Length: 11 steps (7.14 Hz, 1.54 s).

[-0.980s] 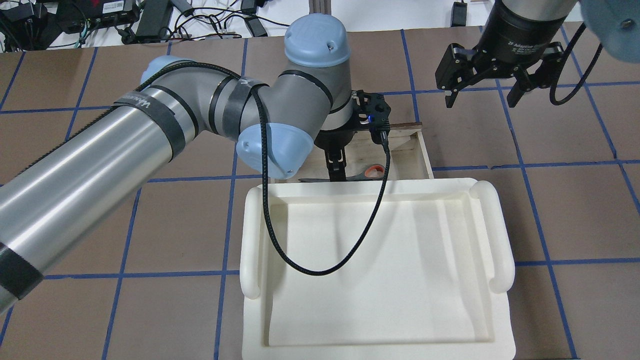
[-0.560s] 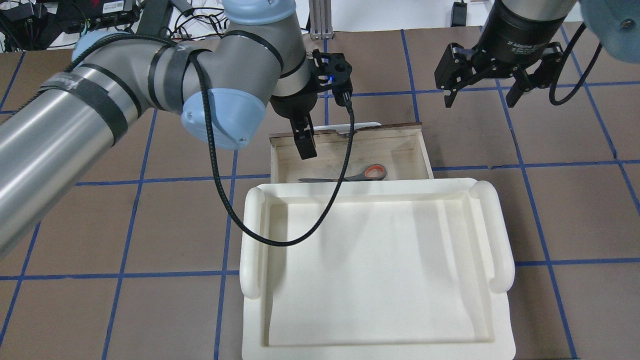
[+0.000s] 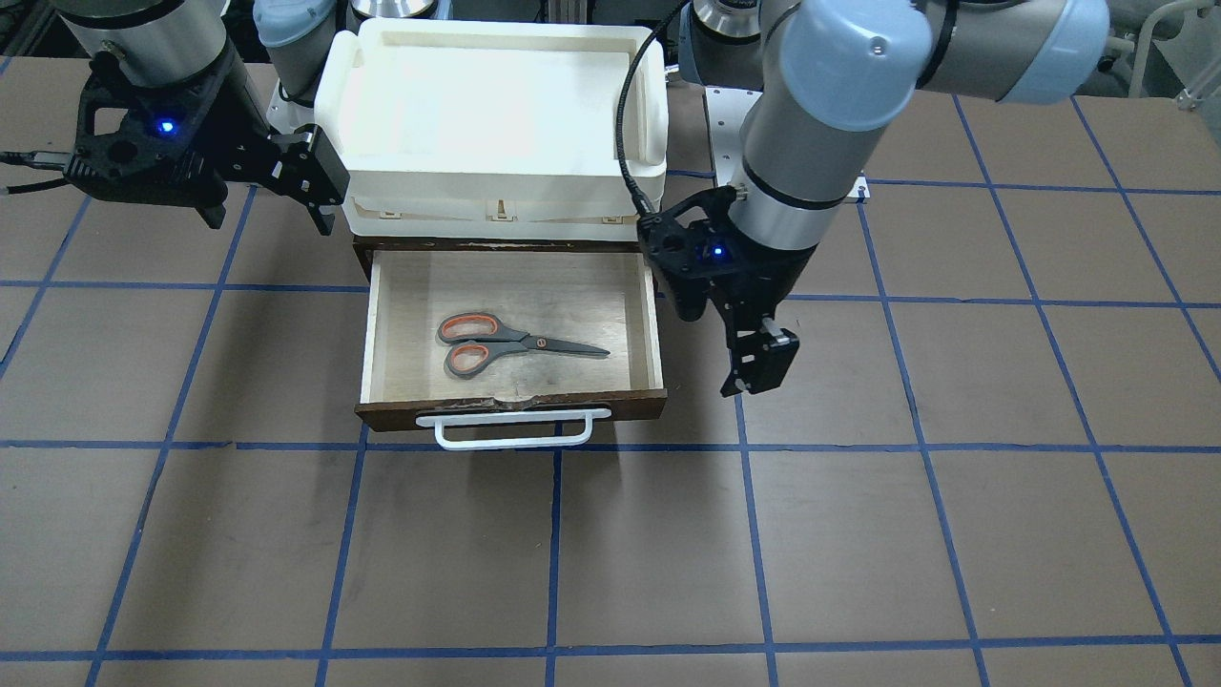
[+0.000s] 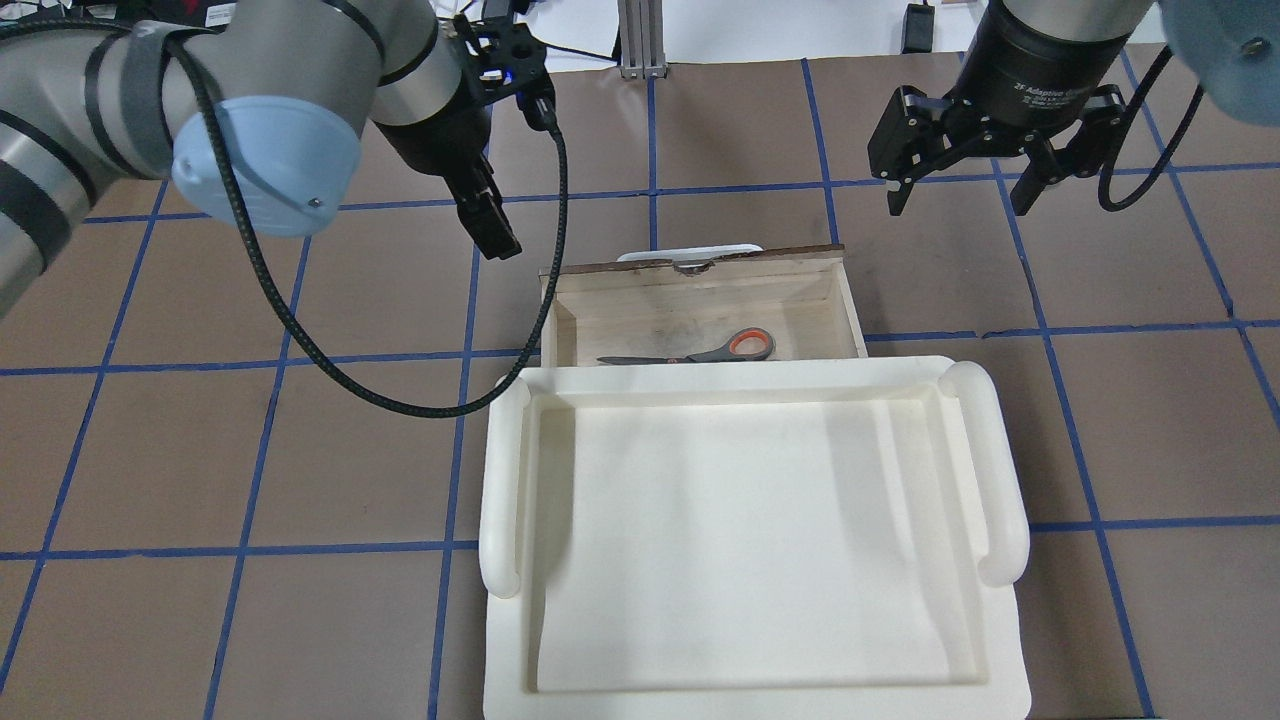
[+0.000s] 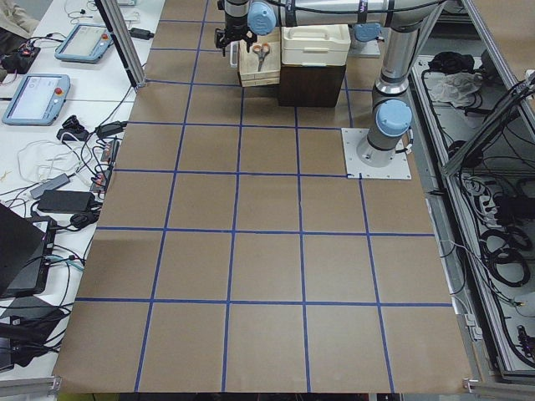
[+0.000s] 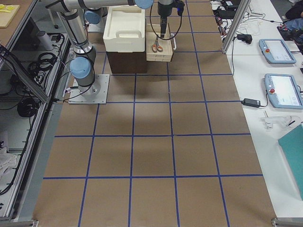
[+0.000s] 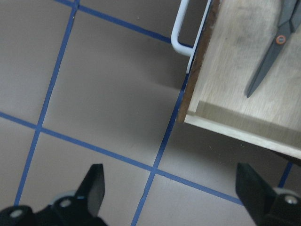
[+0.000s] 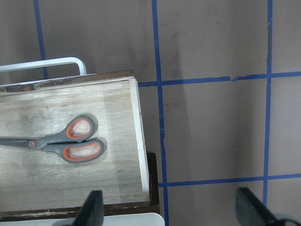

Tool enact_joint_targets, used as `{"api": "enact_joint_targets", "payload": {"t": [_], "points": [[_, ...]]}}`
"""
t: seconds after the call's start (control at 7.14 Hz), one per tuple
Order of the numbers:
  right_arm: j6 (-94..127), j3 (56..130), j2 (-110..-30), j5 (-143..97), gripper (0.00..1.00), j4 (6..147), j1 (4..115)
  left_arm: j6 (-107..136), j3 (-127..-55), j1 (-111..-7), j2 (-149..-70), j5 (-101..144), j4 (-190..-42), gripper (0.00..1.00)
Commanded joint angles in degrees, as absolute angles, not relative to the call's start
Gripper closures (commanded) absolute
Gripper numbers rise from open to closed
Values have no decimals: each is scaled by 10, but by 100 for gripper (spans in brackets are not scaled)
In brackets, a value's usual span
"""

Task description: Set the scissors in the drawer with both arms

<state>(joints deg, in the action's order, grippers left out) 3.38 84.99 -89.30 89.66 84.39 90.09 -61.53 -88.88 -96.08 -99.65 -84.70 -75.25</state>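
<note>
When looking from overhead, can see only part of the scissors (image 4: pixel 690 353): one orange-lined loop and a dark strip of blade, with the rest tucked under the overhanging rim of the cream tray (image 4: pixel 750 520). Can make out just a sliver of the white bar handle (image 3: pixel 515 431) there, past the front board. Cannot follow either arm back to its base overhead, cut off as both are at the frame edges. Far too small in both side views to judge fingers.

From the front, plain enough: lying flat and closed on the pale floor of the pulled-out drawer (image 3: pixel 651 324), loops toward the robot's right, tips toward its left, touching no wall.

As for the left gripper (image 4: pixel 496 236): angled downward over bare table just outside the drawer's front corner on the robot's left, spread wide in its wrist view, holding nothing. As for the right gripper (image 4: pixel 958 200): hanging over the table off the drawer's right side, likewise spread wide and empty.
</note>
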Motion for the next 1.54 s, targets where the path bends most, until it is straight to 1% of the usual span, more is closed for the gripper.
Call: {"api": "enact_joint_targets", "payload": {"t": [0.0,0.28,0.42,0.84,1.26,1.4], "points": [[33,850,-893,896,0,843,901,-615,-889,-894,-977,-846,-775,0],[33,850,-893,900,0,842,901,-599,-889,-854,-955,-848,-794,0],[33,850,-893,902,0,842,901,-547,-889,-853,-941,-856,-800,0],[31,865,-893,895,0,842,901,-323,-892,-866,-922,-855,-815,0],[23,873,-893,896,0,853,901,-90,-893,-889,-894,-871,-874,0],[23,872,-893,896,0,853,901,-69,-893,-889,-886,-879,-882,0]]}}
